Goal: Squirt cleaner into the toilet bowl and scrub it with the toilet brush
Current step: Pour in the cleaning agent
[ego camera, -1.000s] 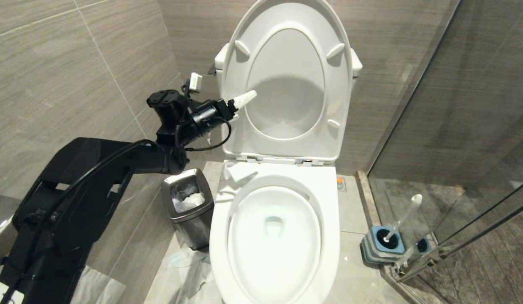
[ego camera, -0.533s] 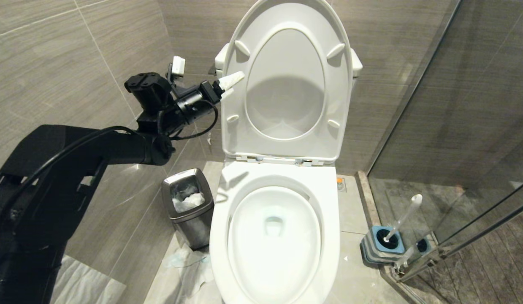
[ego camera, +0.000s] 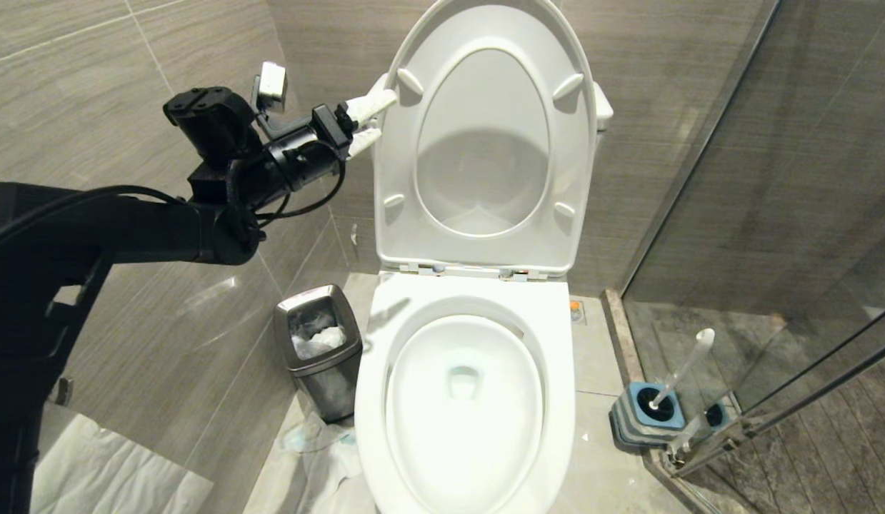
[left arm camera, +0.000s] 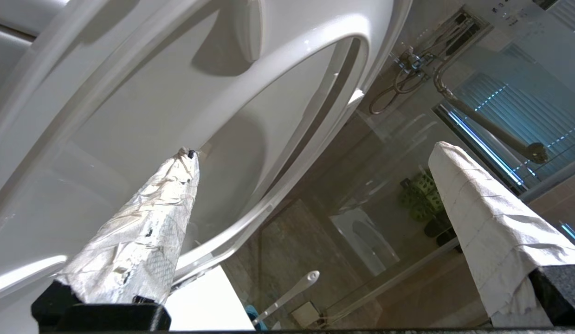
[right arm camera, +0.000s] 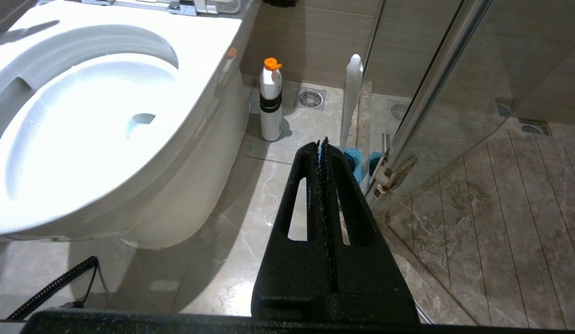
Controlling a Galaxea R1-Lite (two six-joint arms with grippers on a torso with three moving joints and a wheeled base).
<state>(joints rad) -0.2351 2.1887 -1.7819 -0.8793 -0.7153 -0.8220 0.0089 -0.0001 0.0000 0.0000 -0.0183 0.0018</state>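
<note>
My left gripper [ego camera: 368, 121] is up high at the left edge of the raised lid [ego camera: 485, 135], fingers [left arm camera: 143, 241] spread wide and wrapped in white paper, nothing between them. One tip sits right against the lid's rim, the other just off it. From my left wrist I look along the underside of the lid, across to the glass shower wall [ego camera: 771, 214].

The bowl [ego camera: 463, 400] lies open below, its long axis running toward me from the tank, water faintly turquoise around the drain.

The brush [ego camera: 681, 371] stands in its blue-topped holder [ego camera: 646, 414] on the floor to the right of the bowl, hard against the glass. Its handle leans, long axis rising up and to the right, paddle tip uppermost, head down in the holder.

My right gripper [right arm camera: 323, 148] hangs low, black fingers pressed flat together, empty, well short of the holder. A white bottle [right arm camera: 270, 106] with an orange cap stands upright beside the bowl's base. A steel bin [ego camera: 317, 350] sits left of the bowl.
</note>
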